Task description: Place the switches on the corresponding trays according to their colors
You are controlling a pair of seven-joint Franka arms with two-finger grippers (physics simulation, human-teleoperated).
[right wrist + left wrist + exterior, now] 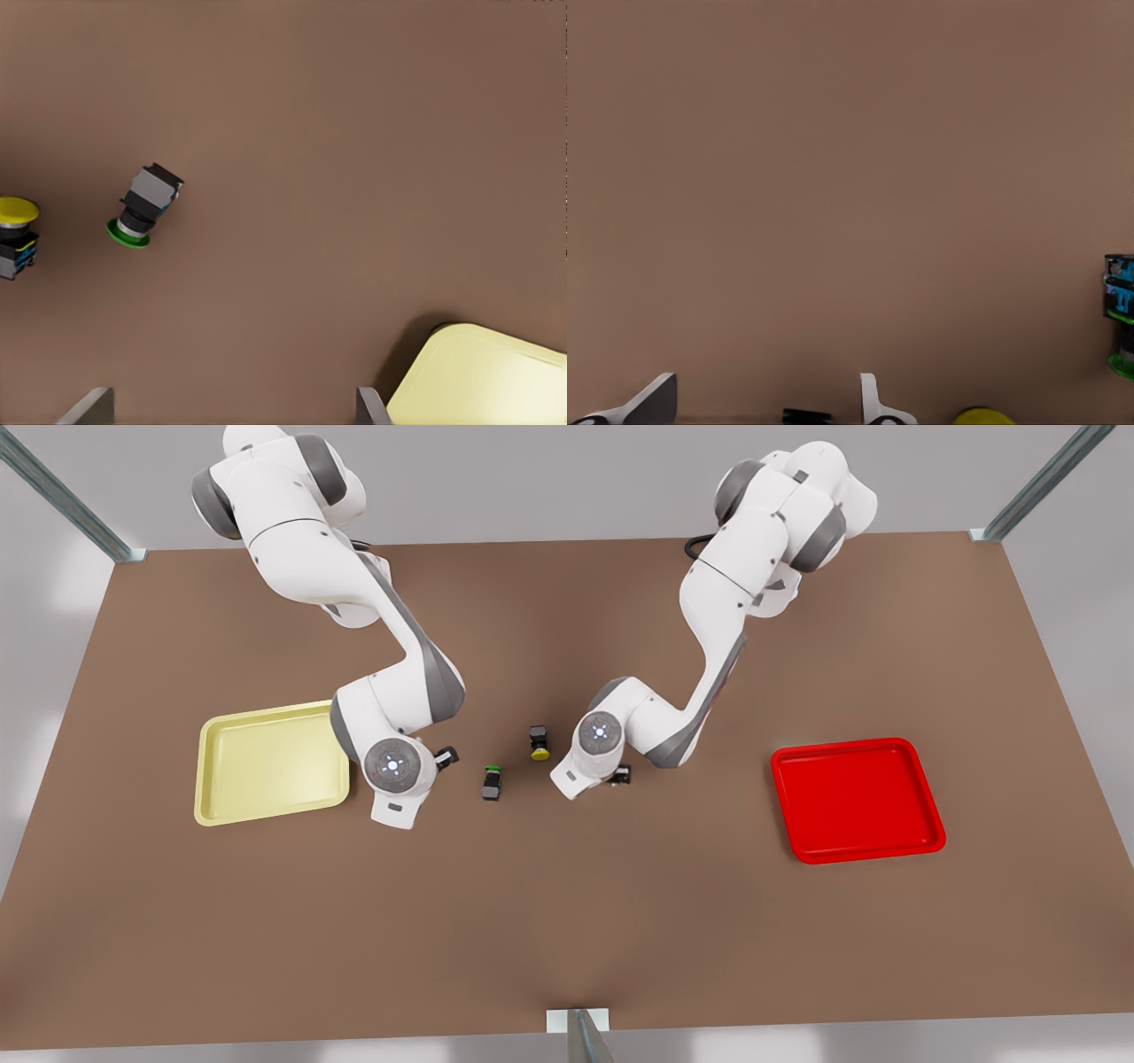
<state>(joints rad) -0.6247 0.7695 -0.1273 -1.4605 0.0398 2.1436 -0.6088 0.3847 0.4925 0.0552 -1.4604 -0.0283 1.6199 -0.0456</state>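
The yellow-capped switch (539, 742) (18, 235) lies on the brown table between the two arms. Its cap (983, 416) also shows in the left wrist view. The pale yellow tray (266, 766) (487, 372) lies at the front view's left and the red tray (855, 802) at its right. My right gripper (229, 412) hangs open over bare table beside the yellow tray, with nothing between its fingers. My left gripper (764, 409) is open, low over the table just right of the yellow-capped switch in the front view. A small dark thing (806, 414) sits between its fingertips; I cannot tell what it is.
A green-capped switch (492, 781) (142, 208) (1121, 305) lies on its side between the two grippers, a little in front of the yellow-capped one. Bare table stretches toward the front edge and between the left gripper and the red tray.
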